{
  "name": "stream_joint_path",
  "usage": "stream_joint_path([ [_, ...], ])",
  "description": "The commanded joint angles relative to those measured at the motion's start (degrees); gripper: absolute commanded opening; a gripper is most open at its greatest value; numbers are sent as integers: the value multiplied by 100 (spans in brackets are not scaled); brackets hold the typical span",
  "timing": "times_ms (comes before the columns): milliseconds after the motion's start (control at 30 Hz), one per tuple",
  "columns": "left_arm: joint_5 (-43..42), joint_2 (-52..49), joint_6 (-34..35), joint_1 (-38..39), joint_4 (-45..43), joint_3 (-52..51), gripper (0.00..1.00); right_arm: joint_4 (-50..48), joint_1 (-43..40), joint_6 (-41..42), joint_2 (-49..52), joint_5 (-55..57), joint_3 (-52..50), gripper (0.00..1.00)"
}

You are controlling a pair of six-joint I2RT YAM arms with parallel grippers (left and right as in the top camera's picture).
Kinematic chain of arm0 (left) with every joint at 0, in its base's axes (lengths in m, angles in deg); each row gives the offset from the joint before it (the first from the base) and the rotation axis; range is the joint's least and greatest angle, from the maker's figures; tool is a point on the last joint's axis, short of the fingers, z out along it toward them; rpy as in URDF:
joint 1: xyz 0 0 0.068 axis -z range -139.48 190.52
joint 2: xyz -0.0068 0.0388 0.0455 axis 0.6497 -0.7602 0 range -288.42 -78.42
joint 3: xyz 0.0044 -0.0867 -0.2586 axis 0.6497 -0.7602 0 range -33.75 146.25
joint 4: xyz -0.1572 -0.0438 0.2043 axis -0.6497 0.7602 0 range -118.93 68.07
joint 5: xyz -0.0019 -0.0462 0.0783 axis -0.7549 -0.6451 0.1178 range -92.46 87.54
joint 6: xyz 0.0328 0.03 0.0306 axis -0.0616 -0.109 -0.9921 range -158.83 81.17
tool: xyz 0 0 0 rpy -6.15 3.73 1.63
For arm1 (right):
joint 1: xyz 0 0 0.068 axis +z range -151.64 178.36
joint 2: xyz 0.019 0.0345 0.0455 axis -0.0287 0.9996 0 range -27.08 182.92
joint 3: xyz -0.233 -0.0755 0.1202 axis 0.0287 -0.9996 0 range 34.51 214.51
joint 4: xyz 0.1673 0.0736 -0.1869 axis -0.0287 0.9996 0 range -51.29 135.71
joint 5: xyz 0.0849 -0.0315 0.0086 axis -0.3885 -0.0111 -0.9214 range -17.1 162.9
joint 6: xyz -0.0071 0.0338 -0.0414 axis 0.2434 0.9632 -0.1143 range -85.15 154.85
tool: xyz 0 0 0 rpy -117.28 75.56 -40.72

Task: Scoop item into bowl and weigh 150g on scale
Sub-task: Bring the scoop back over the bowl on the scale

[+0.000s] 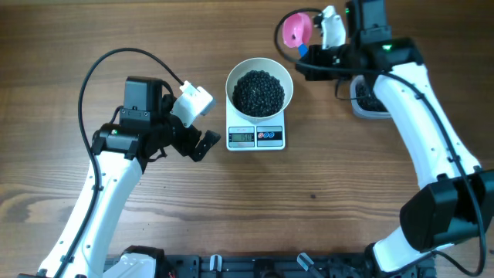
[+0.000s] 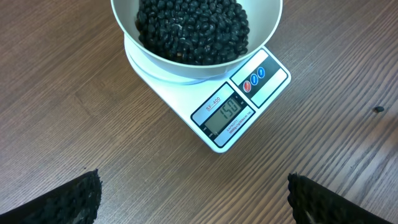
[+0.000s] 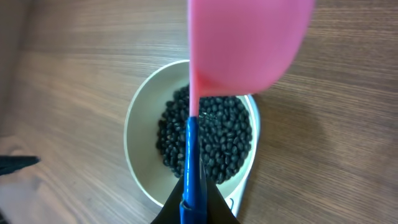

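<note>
- Left wrist view: the left end effector (image 2: 194, 202) is spread wide and holds nothing, above the bare surface (image 2: 74, 112).
- Just beyond it the scale (image 2: 249, 106) rests on the surface, its display reading 150.
- The bowl (image 2: 264, 37) stands on the scale, holding the black beans (image 2: 193, 28).
- Farther off, the right end effector (image 1: 318, 55) is clamped on the blue handle of a pink scoop (image 1: 296, 29), past the bowl's far right side.
- A clear container (image 1: 361, 106) lies partly under that arm.

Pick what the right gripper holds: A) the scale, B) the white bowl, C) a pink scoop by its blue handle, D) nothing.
C: in the right wrist view the right gripper is shut on the blue handle of the pink scoop.
</note>
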Motion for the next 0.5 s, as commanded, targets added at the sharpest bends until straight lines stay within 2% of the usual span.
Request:
stream_joint_path([
  [0, -28, 17, 15, -31, -15, -35, 100, 46, 452, 175, -127, 1250, 160, 4],
  [200, -28, 17, 15, -31, -15, -37, 100, 74, 1097, -52, -127, 2188, 162, 4],
  [467, -31, 17, 13, -31, -15, -37, 100, 807, 1633, -793, -127, 3027, 162, 4],
])
